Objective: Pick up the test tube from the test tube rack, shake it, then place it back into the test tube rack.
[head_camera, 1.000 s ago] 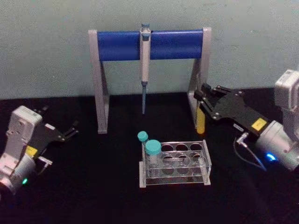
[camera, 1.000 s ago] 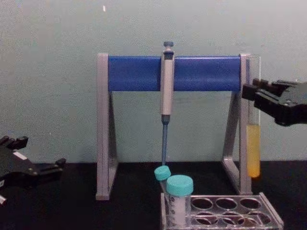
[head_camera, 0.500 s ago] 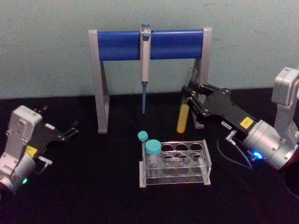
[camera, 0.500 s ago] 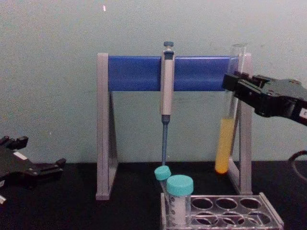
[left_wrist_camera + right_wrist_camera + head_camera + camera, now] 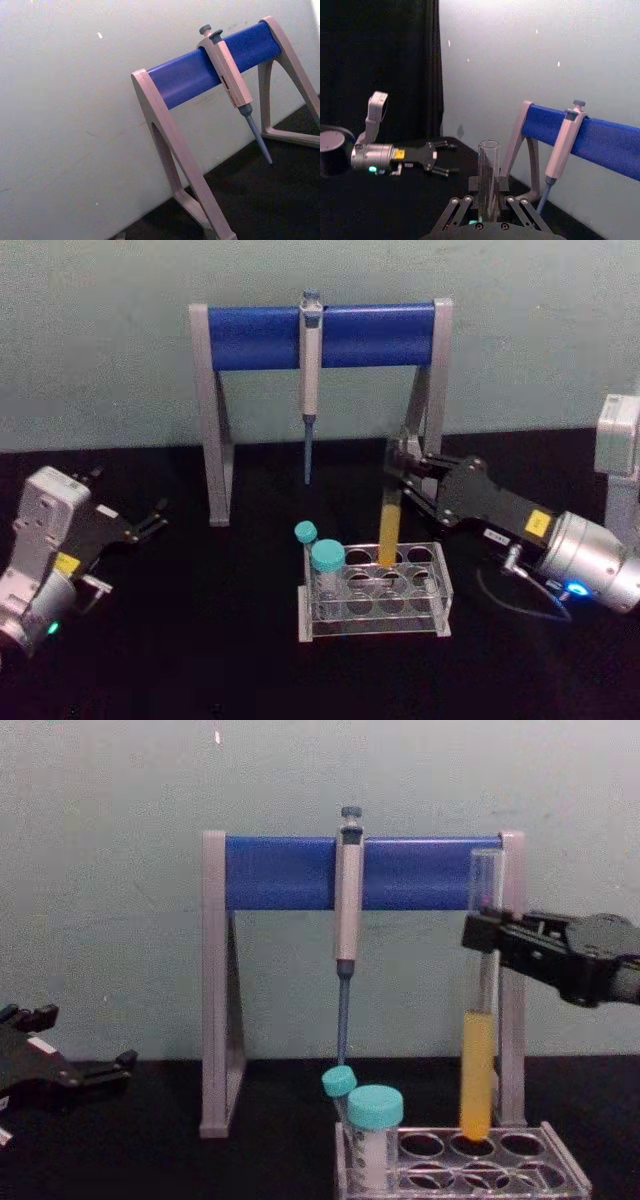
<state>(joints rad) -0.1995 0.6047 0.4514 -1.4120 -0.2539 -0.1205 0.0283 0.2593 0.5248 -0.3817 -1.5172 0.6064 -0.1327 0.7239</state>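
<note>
My right gripper (image 5: pixel 402 472) is shut on the upper part of the test tube (image 5: pixel 389 525), a long clear tube with yellow liquid in its lower part. The tube (image 5: pixel 478 1060) hangs upright over the back row of the clear test tube rack (image 5: pixel 441 588). Its round bottom is at the mouth of a middle hole. In the right wrist view the tube's open top (image 5: pixel 488 172) rises between the fingers (image 5: pixel 511 200). My left gripper (image 5: pixel 150 518) is parked open at the far left on the table.
Two teal-capped tubes (image 5: pixel 326 558) stand at the rack's left end. Behind the rack is the grey-and-blue pipette stand (image 5: pixel 250 337) with a pipette (image 5: pixel 311 350) hanging from its bar; its right leg (image 5: pixel 512 1010) is just behind the held tube.
My right gripper has carried the tube left and down from beside the stand's right leg. The tube went from tilted to upright over the rack. The left arm has not moved.
</note>
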